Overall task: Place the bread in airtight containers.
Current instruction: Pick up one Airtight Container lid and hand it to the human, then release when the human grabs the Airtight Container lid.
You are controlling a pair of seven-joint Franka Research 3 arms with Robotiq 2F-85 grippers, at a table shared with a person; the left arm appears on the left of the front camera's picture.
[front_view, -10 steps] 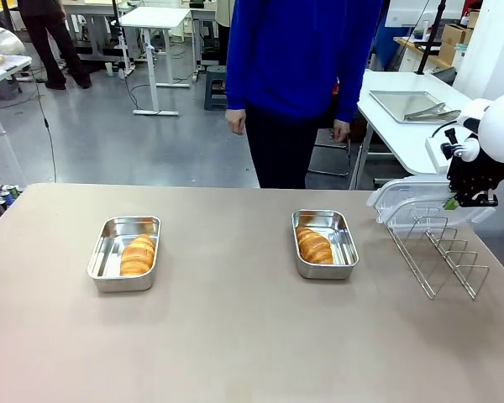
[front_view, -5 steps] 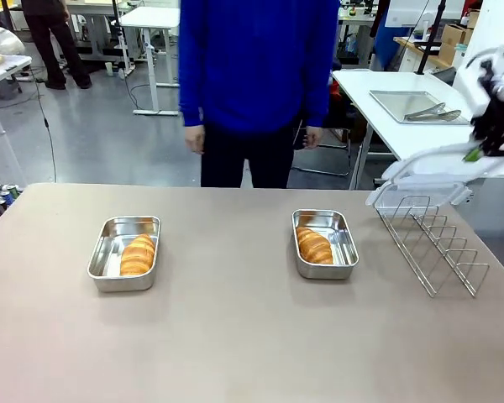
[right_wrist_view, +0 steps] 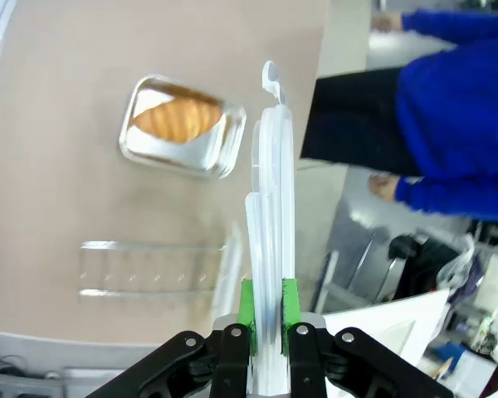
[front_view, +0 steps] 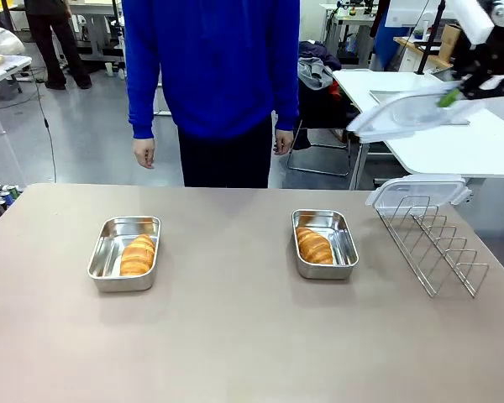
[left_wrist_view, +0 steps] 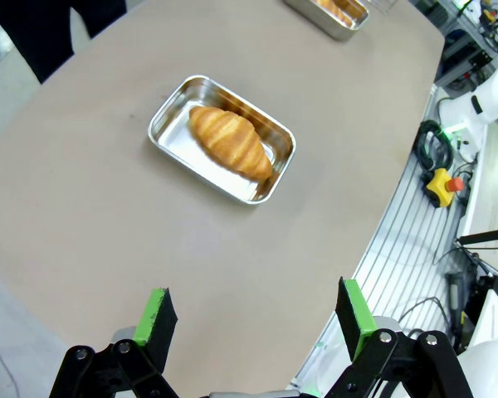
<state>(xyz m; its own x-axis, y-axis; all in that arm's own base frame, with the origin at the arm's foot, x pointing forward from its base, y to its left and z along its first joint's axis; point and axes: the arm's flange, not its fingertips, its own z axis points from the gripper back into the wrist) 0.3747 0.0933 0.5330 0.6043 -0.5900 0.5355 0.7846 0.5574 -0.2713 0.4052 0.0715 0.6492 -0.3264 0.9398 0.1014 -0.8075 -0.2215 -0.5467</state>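
Observation:
Two steel airtight containers stand open on the table, each with one bread roll inside: the left tin [front_view: 103, 252] with its bread [front_view: 138, 254], the right tin [front_view: 343, 243] with its bread [front_view: 313, 246]. High at the far right, my right gripper [front_view: 454, 95] is shut on a clear plastic lid [front_view: 407, 113] held well above the table. The right wrist view has that lid [right_wrist_view: 270, 207] edge-on between the green pads [right_wrist_view: 246, 308], with a tin [right_wrist_view: 222, 141] and bread [right_wrist_view: 176, 120] below. My left gripper [left_wrist_view: 257, 319] is open above the table, short of the left tin [left_wrist_view: 173, 124] and its bread [left_wrist_view: 230, 141].
A wire rack [front_view: 441, 248] stands at the table's right, with a second clear lid [front_view: 416, 191] standing in its far end. A person in a blue top [front_view: 210, 67] stands at the far edge, hands down. A side table with a metal tray is behind the rack.
My right gripper has lifted the lid off the rack, rising up and slightly left. The person has stepped toward picture left. The tins and bread have not moved.

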